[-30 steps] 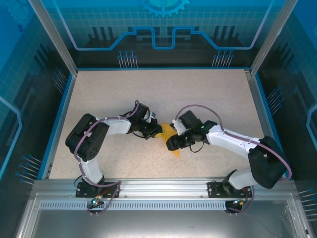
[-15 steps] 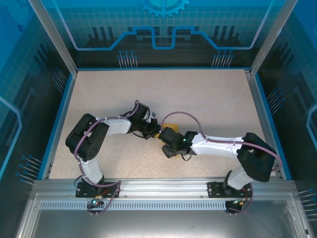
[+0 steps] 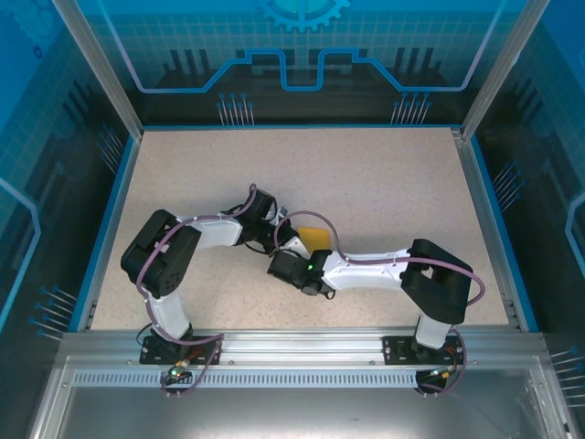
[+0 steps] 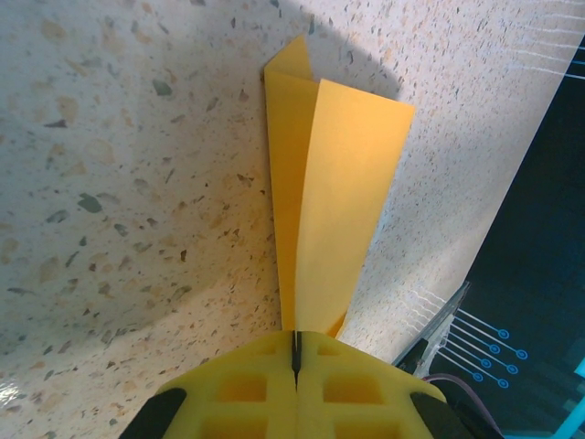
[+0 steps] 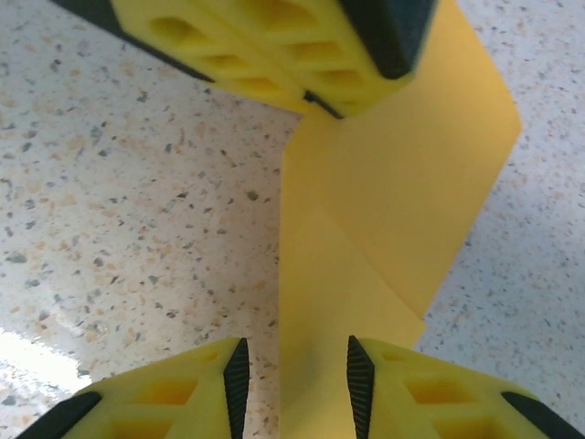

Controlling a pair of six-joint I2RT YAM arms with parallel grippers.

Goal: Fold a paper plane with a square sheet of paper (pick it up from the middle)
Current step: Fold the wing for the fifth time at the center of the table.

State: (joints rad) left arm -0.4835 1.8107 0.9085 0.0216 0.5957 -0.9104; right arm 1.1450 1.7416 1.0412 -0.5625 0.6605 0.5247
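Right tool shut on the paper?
No: in the right wrist view the right tool has its pads apart, with the paper lying in the gap, not pinched.

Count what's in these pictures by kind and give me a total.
folded paper: 1
robot arms: 2 (left arm, right arm)
total: 3
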